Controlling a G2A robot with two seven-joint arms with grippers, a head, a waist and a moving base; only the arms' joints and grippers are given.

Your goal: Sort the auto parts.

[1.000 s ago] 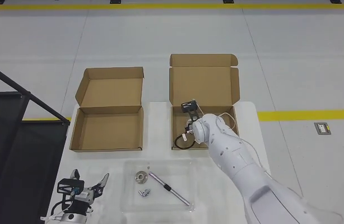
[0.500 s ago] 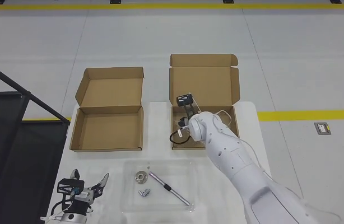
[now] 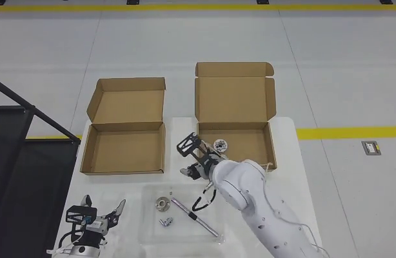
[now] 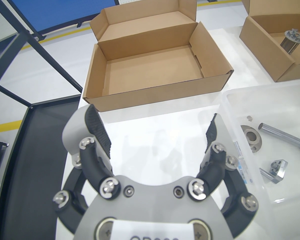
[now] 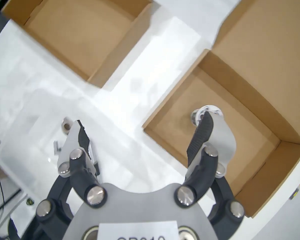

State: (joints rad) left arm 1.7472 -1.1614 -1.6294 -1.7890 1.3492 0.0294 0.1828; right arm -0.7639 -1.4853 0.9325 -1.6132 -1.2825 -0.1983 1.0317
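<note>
Gripper of right arm (image 3: 191, 157) (image 5: 142, 126): spread wide, nothing between the pads. Hangs at centre of the top view, over white table (image 3: 180, 129), just beside the lower left corner of right cardboard box (image 3: 246, 151) (image 5: 240, 136) and above the upper edge of clear tray (image 3: 149, 193) (image 4: 231, 116). Hides, with its arm, the tray's right side in that view.

Inside the right box, near its left wall: one metal part with round flanged head (image 3: 219, 144) (image 4: 292, 38) (image 5: 212, 108), partly covered by a finger in the right wrist view.

In the tray: ring flange (image 3: 162, 204) (image 4: 252, 138), long steel rod (image 3: 195, 217) (image 4: 282, 136) lying slantwise, small bracket (image 3: 166, 222) (image 4: 277, 169) below the flange. All three apart from each other.

Left of centre: left cardboard box (image 3: 124, 148) (image 4: 150, 68), lid flap up, bare inside.

Gripper of left arm (image 3: 104, 205) (image 4: 152, 118): also wide apart and empty, at lower left of the top view, left of the tray, with the tray's wall between it and the parts.

Far left: black metal frame (image 3: 17, 168).
</note>
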